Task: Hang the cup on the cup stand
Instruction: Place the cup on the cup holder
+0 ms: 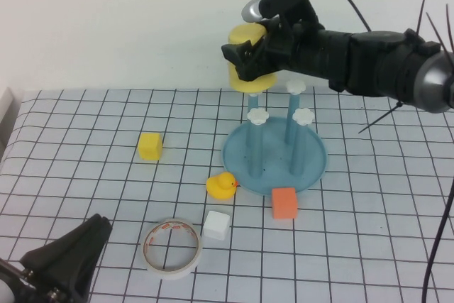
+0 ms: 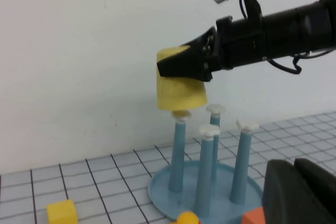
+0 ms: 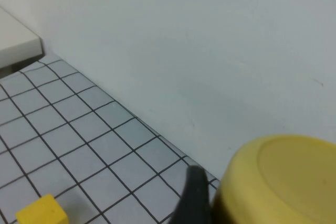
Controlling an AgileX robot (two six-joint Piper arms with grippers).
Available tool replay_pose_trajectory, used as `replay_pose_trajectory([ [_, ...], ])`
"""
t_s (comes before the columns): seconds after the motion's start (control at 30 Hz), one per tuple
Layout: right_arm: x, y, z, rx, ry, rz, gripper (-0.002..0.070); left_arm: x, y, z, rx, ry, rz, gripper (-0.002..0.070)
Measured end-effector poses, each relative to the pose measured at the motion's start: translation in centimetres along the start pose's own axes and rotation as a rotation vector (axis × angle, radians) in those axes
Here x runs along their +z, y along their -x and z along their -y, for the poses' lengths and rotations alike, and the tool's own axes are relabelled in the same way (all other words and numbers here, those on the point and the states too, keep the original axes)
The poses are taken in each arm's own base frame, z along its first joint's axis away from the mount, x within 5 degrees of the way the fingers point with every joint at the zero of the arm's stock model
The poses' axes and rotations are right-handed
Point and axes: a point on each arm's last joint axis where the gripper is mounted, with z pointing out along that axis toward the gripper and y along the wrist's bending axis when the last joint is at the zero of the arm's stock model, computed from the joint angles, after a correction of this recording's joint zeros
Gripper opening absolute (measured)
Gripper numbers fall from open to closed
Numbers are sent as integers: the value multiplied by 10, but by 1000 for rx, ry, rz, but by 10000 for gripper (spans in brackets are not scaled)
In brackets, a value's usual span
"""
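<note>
R gripper (image 1: 250, 53) is clamping the cup (image 1: 248, 58) from the side, jaws spread wide round its wall, cup upside down w/ the open mouth pointing down. It's hanging above the cup stand (image 1: 275, 155), right over the back-left peg (image 2: 178, 153); from the left wrist view the cup's rim is sitting just at that peg's white flower cap, tilted a bit, cap looks like it's just entering the mouth.

Judging the step: lowering the cup onto the peg. To do it well, I'd level the cup so the mouth is squared to the peg, keep the peg centred in the opening, come straight down w/o dragging sideways, since the pegs are thin and the base could tip or slide. Release only once the cup's inner bottom is resting on the cap. Neighbouring pegs are close, so the gripper fingers may brush them on the way down.

L gripper (image 1: 60, 257) is sitting shut, high over the near-left corner of the table, well apart from the stand, beside the tape roll (image 1: 172, 248).
</note>
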Motion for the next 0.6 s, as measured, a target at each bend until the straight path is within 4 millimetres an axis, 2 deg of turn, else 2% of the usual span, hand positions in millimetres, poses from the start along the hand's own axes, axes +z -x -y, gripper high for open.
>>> replay_pose_trajectory([
  [0.37, 8, -14, 4, 168, -44, -36, 592, 0, -5, 0, 0, 0, -50, 0],
  [0.6, 12, -21, 6, 204, -71, -56, 608, 0, -5, 0, 10, 0, -56, 0],
])
